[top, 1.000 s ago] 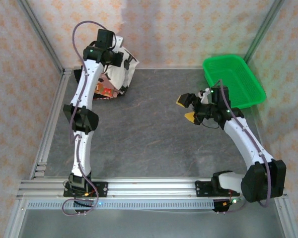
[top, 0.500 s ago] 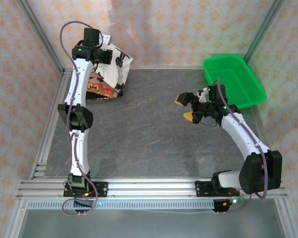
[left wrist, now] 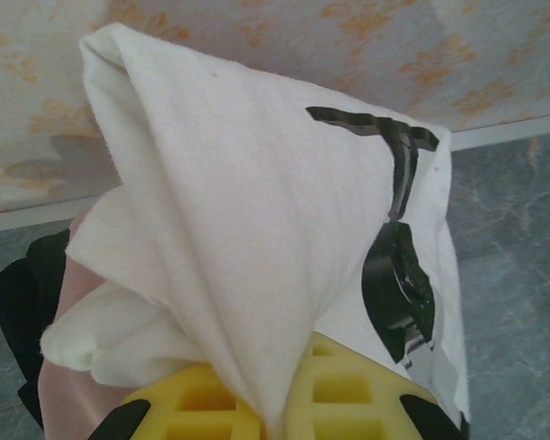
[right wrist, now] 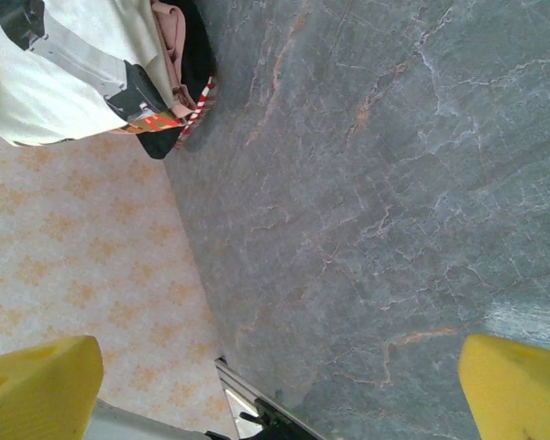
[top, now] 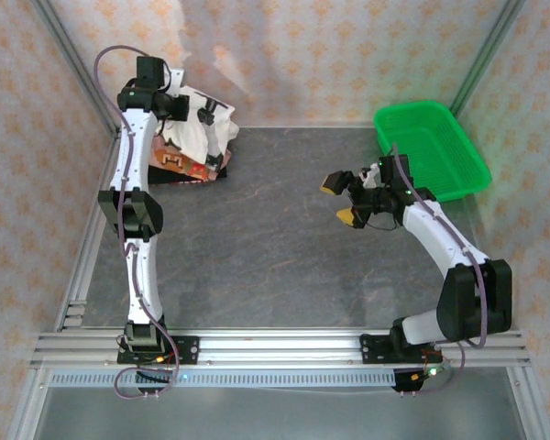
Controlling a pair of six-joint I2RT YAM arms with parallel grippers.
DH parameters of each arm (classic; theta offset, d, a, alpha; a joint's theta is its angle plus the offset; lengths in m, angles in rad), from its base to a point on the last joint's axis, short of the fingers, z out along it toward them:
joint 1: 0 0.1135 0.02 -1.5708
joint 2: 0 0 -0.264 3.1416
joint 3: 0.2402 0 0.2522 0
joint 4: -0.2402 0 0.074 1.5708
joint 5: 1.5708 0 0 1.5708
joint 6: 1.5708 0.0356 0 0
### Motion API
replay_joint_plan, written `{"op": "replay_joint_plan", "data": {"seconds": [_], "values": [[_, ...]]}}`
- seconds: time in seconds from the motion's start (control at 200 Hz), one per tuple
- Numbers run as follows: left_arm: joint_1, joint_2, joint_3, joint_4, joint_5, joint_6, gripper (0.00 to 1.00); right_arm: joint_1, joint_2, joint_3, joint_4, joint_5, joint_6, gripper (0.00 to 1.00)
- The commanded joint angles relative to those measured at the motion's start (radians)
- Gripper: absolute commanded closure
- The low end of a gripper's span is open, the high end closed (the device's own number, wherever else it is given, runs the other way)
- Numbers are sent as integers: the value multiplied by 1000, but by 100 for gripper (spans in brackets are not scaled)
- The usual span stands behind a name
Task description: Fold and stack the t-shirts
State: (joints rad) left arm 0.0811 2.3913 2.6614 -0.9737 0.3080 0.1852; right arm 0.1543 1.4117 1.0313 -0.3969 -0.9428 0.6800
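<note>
Left arm swinging farther left than half second ago, pulling off-white shirt (top: pixel 194 136) toward far-left corner. Left end effector (left wrist: pixel 266 405) pinching shut on off-white shirt fold, above pink shirt (top: pixel 176 159) and black shirt (left wrist: pixel 15 291) lying heaped on bench (top: pixel 284 257). Right end effector (top: pixel 340 200) hovering wide open, empty, near green basket (top: pixel 458 137).
</note>
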Motion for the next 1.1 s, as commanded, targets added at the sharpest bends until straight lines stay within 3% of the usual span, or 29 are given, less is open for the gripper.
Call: {"op": "replay_joint_plan", "data": {"seconds": [0.0, 0.065, 0.14, 0.19, 0.315, 0.385, 0.61, 0.711, 0.866, 0.986, 1.096], "values": [[29, 51, -5, 60, 2, 15, 100, 9, 21, 56, -5, -11, 7, 1], [45, 73, -10, 78, -1, 1, 98, 15, 29, 69, -23, -9, 0, 1], [71, 95, -37, 106, 4, -18, 74, 21, 36, 78, -33, -16, 1, 1], [86, 108, -46, 109, -13, -34, 51, 27, 37, 83, -44, -19, 0, 1], [121, 102, -55, 129, -134, -107, 36, 39, 29, 95, -63, -18, -3, 1], [148, 76, -59, 142, -228, -160, 14, 41, 19, 100, -78, -19, -10, 1], [272, -66, -139, 95, -343, -371, 6, 44, -59, 81, -98, -26, -19, 1], [321, -130, -144, 64, -256, -457, 6, 43, -107, 64, -112, -27, -27, 1], [322, -291, -233, 117, -82, -500, 1, 42, -178, 44, -172, -22, -71, 1], [317, -487, -443, 229, 67, -540, 1, 34, -244, 51, -251, 19, -130, 1], [307, -739, -732, 367, 132, -548, 0, 8, -332, 74, -370, 151, -238, 1]]}}
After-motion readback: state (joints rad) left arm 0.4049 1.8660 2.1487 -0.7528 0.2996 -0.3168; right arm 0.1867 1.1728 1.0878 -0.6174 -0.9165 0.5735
